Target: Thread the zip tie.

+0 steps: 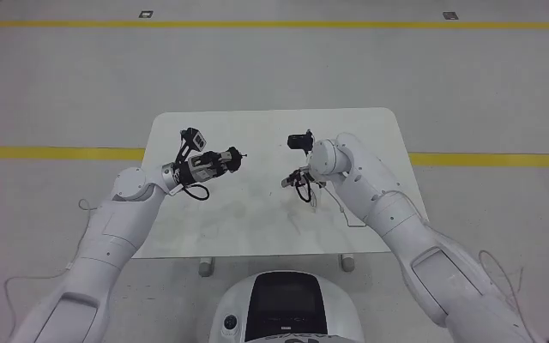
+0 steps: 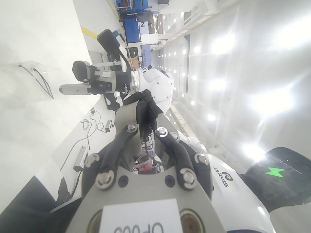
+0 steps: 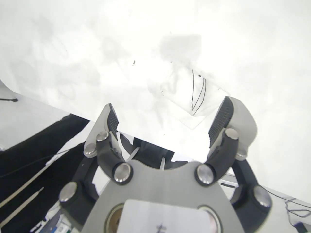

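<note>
The left gripper [image 2: 145,115] is clenched on a black knotted strip [image 2: 145,97] above the table [image 1: 257,219], while the right gripper [image 3: 170,120] hangs with fingers spread over a clear bag [image 3: 179,99] of thin black zip ties [image 3: 192,93] lying on the table.

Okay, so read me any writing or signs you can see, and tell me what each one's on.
"N": on a white sign in the room behind.
The label on the left gripper: upside down, cut off, not readable.
The label on the right gripper: cut off, unreadable.
Two small floor plates: too small to read.
</note>
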Controlling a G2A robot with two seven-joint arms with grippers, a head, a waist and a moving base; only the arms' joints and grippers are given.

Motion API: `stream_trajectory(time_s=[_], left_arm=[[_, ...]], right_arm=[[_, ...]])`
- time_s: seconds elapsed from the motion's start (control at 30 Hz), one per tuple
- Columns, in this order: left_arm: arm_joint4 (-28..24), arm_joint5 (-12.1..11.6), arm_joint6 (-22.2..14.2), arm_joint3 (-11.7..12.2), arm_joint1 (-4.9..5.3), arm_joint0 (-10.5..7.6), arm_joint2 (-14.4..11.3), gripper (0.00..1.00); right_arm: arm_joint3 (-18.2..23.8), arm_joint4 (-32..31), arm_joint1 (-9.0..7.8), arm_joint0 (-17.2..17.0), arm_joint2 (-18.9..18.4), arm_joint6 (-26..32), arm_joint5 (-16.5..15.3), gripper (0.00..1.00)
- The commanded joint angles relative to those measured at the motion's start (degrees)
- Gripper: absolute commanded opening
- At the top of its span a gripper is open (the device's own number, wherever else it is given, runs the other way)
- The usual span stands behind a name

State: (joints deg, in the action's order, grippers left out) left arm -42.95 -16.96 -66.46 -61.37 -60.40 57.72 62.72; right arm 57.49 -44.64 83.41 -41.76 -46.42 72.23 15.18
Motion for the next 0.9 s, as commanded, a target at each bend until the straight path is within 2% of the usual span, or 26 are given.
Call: stream_trajectory(time_s=[0.0, 0.03, 0.27, 0.47, 0.63, 0.8, 0.87], left_arm=[[0.0, 0.0, 0.0, 0.0, 0.00, 0.00, 0.0, 0.00], [0.0, 0.0, 0.0, 0.0, 0.00, 0.00, 0.0, 0.00], [0.0, 0.0, 0.0, 0.0, 0.00, 0.00, 0.0, 0.00], [0.0, 0.0, 0.0, 0.0, 0.00, 0.00, 0.0, 0.00], [0.0, 0.0, 0.0, 0.0, 0.00, 0.00, 0.0, 0.00], [0.0, 0.0, 0.0, 0.0, 0.00, 0.00, 0.0, 0.00], [0.0, 0.0, 0.0, 0.0, 0.00, 0.00, 0.0, 0.00]], right_arm=[[-1.9, 0.3, 0.72, 1.5, 1.8, 2.9, -0.8, 1.00], [-3.1, 0.3, 1.09, 2.2, 2.7, 3.8, -1.4, 1.00], [-3.1, 0.3, 1.09, 2.2, 2.7, 3.8, -1.4, 1.00], [-5.1, 1.8, 1.63, 1.7, 2.8, -0.4, -3.1, 1.00], [-9.6, 2.6, 3.06, 3.2, 4.9, -2.1, -5.2, 1.00], [-9.6, 2.6, 3.06, 3.2, 4.9, -2.1, -5.2, 1.00], [-9.6, 1.9, 2.97, 2.6, 4.9, -3.9, -5.1, 1.00]])
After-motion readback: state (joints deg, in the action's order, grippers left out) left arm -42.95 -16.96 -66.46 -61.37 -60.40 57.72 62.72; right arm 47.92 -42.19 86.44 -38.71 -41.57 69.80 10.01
